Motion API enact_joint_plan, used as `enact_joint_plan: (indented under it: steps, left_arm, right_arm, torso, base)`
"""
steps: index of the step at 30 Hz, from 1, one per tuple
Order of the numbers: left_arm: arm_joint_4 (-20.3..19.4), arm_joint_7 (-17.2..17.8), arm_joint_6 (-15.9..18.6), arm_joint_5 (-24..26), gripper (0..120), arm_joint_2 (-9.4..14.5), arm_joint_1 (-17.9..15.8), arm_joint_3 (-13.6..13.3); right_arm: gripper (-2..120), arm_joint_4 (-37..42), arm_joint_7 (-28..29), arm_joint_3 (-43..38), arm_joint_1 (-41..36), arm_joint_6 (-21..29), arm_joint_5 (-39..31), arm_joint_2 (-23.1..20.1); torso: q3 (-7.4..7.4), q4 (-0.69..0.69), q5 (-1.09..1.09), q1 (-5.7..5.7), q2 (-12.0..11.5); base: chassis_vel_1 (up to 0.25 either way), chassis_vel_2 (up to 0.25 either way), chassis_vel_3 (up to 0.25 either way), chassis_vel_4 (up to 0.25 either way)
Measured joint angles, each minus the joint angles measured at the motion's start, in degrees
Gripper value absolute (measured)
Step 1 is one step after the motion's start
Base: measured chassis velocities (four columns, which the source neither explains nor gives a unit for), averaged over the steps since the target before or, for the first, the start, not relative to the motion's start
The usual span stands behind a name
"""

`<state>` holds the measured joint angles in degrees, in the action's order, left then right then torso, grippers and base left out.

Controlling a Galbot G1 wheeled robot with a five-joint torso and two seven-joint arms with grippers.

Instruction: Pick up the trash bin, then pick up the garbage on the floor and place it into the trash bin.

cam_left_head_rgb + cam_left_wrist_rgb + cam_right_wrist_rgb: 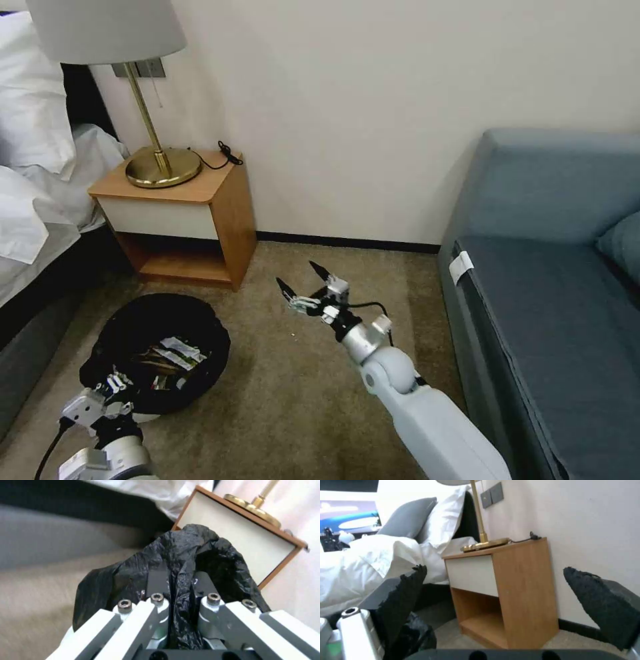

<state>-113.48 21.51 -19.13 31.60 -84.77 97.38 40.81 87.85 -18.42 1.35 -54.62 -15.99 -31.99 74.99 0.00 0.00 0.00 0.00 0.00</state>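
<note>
Black on black: pinching the crinkled bag at the near rim of the trash bin (160, 347) with the left gripper (113, 388), fingers (159, 580) pressed together on a fold of the plastic, low on the robot's left side. Holding the bin mouth-up just off the front corner of the nightstand (193, 207), between the bed (33, 220) and the open carpet (300, 400).

Hanging the right gripper (304, 285) in mid-air over the carpet, well apart from the bin and to its right, fingers spread wide and carrying nothing, pointing toward the nightstand and the wall.

Carrying several pieces of garbage (175, 357) inside the bin already, flat wrappers among them, lying on the bag's bottom close in front of the left gripper; not possible to count them or tell each apart.

Judging by that, nearing the end of the collecting step rather than starting it. Calling next for a steady hold on the rim so the thin bag is not slipping out of the pinch, and for looking over the rest of the floor before reaching down with the free right gripper again.
</note>
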Motion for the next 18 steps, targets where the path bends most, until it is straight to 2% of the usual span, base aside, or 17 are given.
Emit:
enact_joint_plan:
  steps: [1,3,6,7,9,15,18]
  left_arm:
    - [0.0,-0.51,-0.38,3.06,6,-0.09,-0.17,0.05]
    - [0.0,-0.66,-0.45,3.95,6,-0.09,-0.22,0.06]
    - [0.78,-2.96,-1.78,15.71,6,0.05,-1.97,0.65]
    - [0.78,-2.96,-1.78,15.71,6,0.05,-1.97,0.65]
    - [1.83,-3.74,-1.68,22.63,6,0.35,-3.04,0.96]
    - [4.09,-4.05,-1.17,28.36,6,0.38,-4.22,1.06]
    - [5.17,-4.3,-0.97,28.82,6,0.62,-4.78,1.22]
  right_arm:
    - [100,0.97,-0.43,-0.84,-1.12,-0.06,0.21,-0.22]
    - [100,1.12,-0.5,-0.97,-1.29,-0.06,0.24,-0.25]
    - [100,4.19,-1.25,-3.57,-3.93,-0.15,0.79,-0.66]
    - [100,4.19,-1.25,-3.57,-3.93,-0.15,0.79,-0.66]
    - [100,6.02,-1.04,-5.02,-4.99,0.22,0.77,-0.58]
    - [100,6.84,-0.28,-6.28,-4.98,0.7,0.33,-0.25]
    - [100,6.56,-0.16,-6.38,-4.6,0.76,0.06,-0.25]
  torso:
    - [0.0,0.0,0.0,0.0,0.0]
    - [0.0,0.0,0.01,0.0,0.0]
    - [0.0,-0.01,0.01,0.0,0.0]
    - [0.0,-0.01,0.01,0.0,0.0]
    - [0.0,-0.01,0.0,0.0,0.0]
    - [0.0,0.0,0.0,0.0,0.0]
    - [0.0,0.0,-0.01,0.0,0.0]
  base:
    - [0.0,0.0,0.0,0.0]
    - [0.0,0.0,0.0,0.0]
    - [0.0,0.0,0.0,0.0]
    - [0.0,0.0,0.0,0.0]
    - [0.0,0.0,0.0,0.0]
    - [0.0,0.0,0.0,0.0]
    - [0.0,0.0,0.0,0.0]
